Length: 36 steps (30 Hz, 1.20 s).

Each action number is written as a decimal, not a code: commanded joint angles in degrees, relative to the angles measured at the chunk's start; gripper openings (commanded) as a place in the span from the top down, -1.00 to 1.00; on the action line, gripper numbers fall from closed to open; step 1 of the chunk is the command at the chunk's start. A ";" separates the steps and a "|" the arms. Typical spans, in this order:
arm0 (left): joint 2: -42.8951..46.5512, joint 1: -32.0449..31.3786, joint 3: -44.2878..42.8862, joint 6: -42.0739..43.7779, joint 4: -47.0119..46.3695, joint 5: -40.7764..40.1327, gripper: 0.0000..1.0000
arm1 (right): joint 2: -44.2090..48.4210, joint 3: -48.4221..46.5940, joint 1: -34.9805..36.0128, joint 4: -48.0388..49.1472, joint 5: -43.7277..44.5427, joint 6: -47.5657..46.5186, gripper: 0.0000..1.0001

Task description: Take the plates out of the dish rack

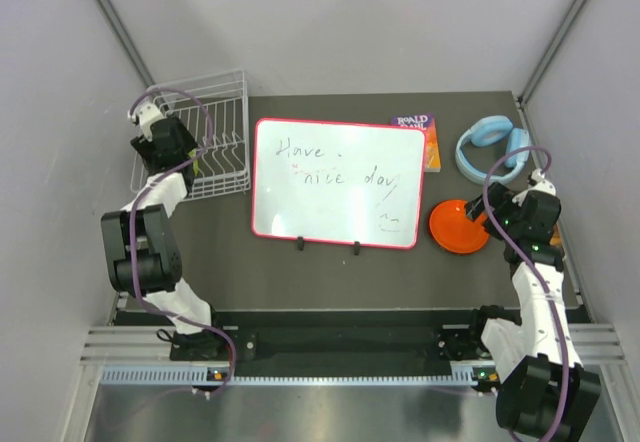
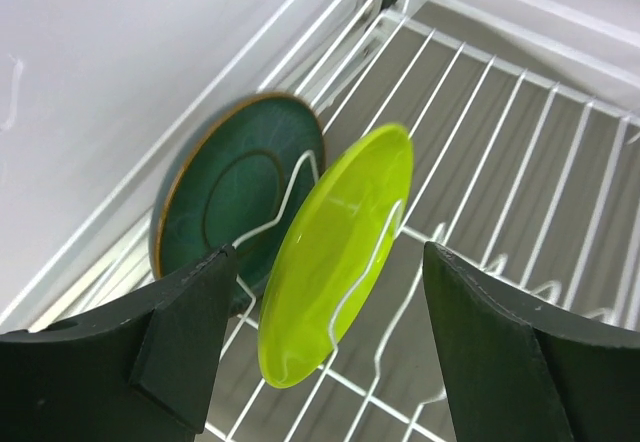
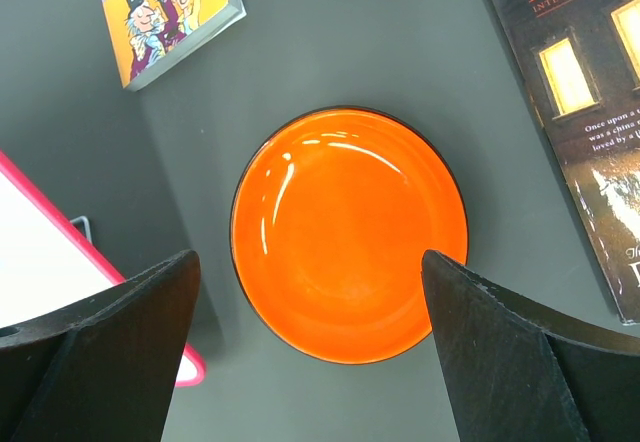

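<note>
The white wire dish rack [image 1: 225, 112] stands at the far left of the table. Two plates stand on edge in its slots: a lime-yellow plate [image 2: 335, 252] and, behind it by the rack's side wall, a dark teal plate [image 2: 235, 202] with a brown rim. My left gripper [image 2: 328, 254] is open inside the rack, one finger on either side of the lime-yellow plate, with gaps showing on both sides. An orange plate [image 3: 350, 232] lies flat on the table at the right [image 1: 460, 227]. My right gripper [image 3: 310, 257] hangs open above it, holding nothing.
A pink-framed whiteboard [image 1: 338, 182] stands in the middle of the table. Light blue headphones [image 1: 492, 147] and a Roald Dahl book [image 1: 428, 134] lie at the back right. A dark book [image 3: 590, 112] lies right of the orange plate. Grey walls close in both sides.
</note>
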<state>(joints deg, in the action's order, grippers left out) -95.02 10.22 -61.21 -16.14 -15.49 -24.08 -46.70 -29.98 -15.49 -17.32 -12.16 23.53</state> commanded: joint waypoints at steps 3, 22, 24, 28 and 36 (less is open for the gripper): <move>-3.59 0.33 0.13 -0.03 -3.23 -2.12 -0.58 | -0.59 -0.35 0.46 2.73 -0.93 -0.85 -0.84; -4.21 0.33 2.06 -0.12 -4.38 -1.15 0.47 | -1.47 0.18 0.54 2.91 -1.46 -0.94 -0.84; -3.33 0.24 2.59 0.23 -4.73 -0.19 0.53 | -0.94 0.18 0.54 2.56 -1.63 -0.94 -0.84; -1.32 -0.20 1.89 3.21 -2.10 2.54 0.91 | 0.03 0.18 0.54 1.94 -1.81 -0.94 -0.84; 3.00 -4.49 3.73 9.89 -4.81 -4.90 1.00 | 1.87 -0.61 0.81 0.19 -2.34 -0.94 -0.84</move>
<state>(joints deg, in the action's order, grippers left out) -96.62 9.39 -57.56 -8.75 -16.10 -23.35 -46.59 -29.95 -15.46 -16.62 -13.67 23.51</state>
